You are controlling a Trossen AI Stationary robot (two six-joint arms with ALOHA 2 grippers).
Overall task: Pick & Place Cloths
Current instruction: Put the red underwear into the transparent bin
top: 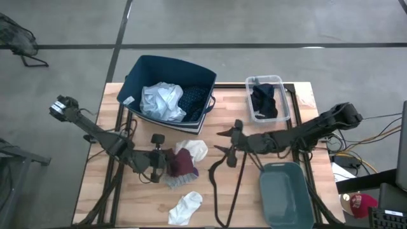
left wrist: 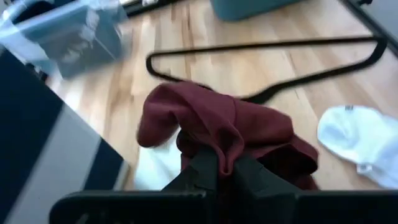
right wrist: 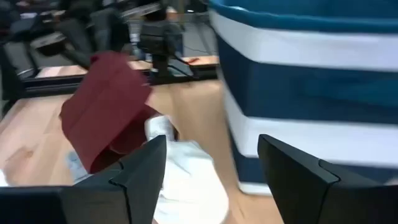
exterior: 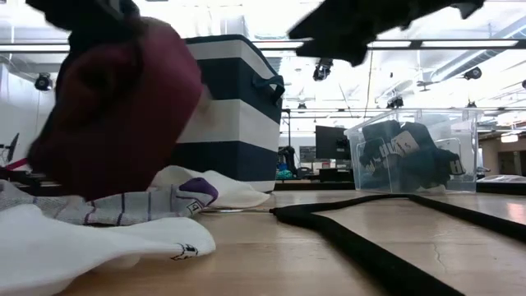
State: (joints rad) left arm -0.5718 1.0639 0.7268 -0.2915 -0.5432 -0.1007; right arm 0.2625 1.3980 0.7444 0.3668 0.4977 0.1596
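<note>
My left gripper (top: 165,164) is shut on a maroon cloth (top: 182,163) near the table's middle, which fills the low view's left (exterior: 115,107). Under and beside it lie a grey striped piece (top: 177,180) and a white cloth (top: 194,149). A white sock (top: 186,207) lies flat near the near edge. My right gripper (top: 222,142) hovers open to the right of the pile, fingers pointing left toward it, touching nothing. A pale blue shirt (top: 160,100) and a navy patterned piece (top: 193,98) lie inside the navy bin (top: 147,67). My left gripper pinches an upstanding fold of the maroon cloth (left wrist: 219,140) between its two fingers, coming from the table's left and slanting down. The cloth bunches around the fingertips and hangs below them (exterior: 99,164). Whether its lower edge rests on the striped piece, I cannot tell.
A thin black hanger (top: 224,184) lies flat between the pile and a teal tub (top: 286,194) at the near right. A clear box (top: 268,114) holding a black piece (top: 264,100) stands at the far right. Bare wood shows at the near left.
</note>
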